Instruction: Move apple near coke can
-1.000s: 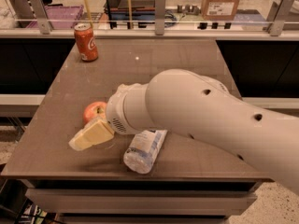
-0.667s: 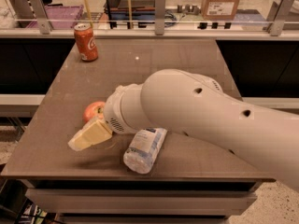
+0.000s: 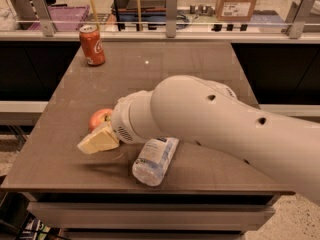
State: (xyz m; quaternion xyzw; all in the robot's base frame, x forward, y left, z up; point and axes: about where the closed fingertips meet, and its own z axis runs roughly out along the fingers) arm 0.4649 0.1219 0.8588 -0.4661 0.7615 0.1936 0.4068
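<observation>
The apple (image 3: 99,118), red-orange with a yellowish patch, sits on the brown table (image 3: 165,64) at the left front. My gripper (image 3: 98,140), cream-coloured, is at the apple's near side, low over the table, and partly covers it. The big white arm comes in from the right and hides the gripper's far side. The coke can (image 3: 92,45), red-orange with white script and a silver top, stands upright at the table's far left corner, well apart from the apple.
A clear plastic bottle (image 3: 155,160) with a white label lies on its side near the front edge, just right of the gripper. A railing with metal posts (image 3: 171,8) runs behind the table. A cardboard box (image 3: 239,1) stands beyond it.
The arm's bulk has shifted slightly to the left. The gripper stays at the apple; the apple, can and bottle have not moved.
</observation>
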